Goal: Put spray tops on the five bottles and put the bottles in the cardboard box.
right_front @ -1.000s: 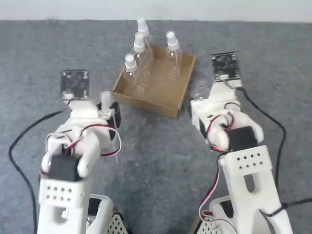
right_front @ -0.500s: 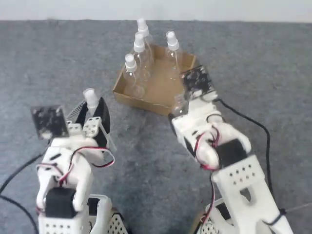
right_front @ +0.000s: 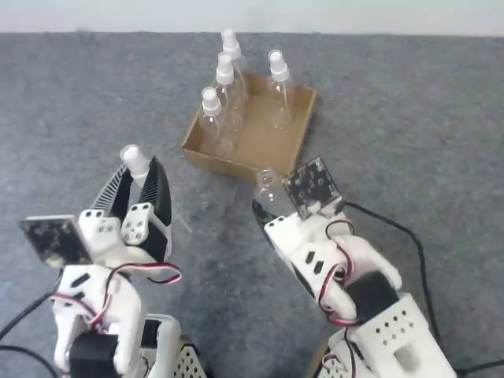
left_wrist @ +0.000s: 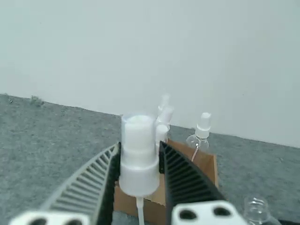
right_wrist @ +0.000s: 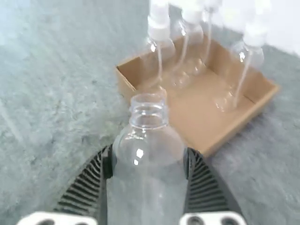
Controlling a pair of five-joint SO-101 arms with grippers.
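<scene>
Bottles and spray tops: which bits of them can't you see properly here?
Uncapped bottle: its base runs off the right wrist view's lower edge; in the high view the arm hides its lower part.
Spray top: its tube end is cut off by the left wrist view's lower edge.
Capped bottles in the cardboard box: tops blurred and clipped by the right wrist view's upper edge.

You have soft, even light across the grey surface [right_front: 409,102]; the cardboard box [right_front: 236,167] throws only a faint shadow along its near side. Small bright glints sit on the clear bottle [right_wrist: 145,154] before the box. The wall [left_wrist: 187,47] behind it is evenly bright.
</scene>
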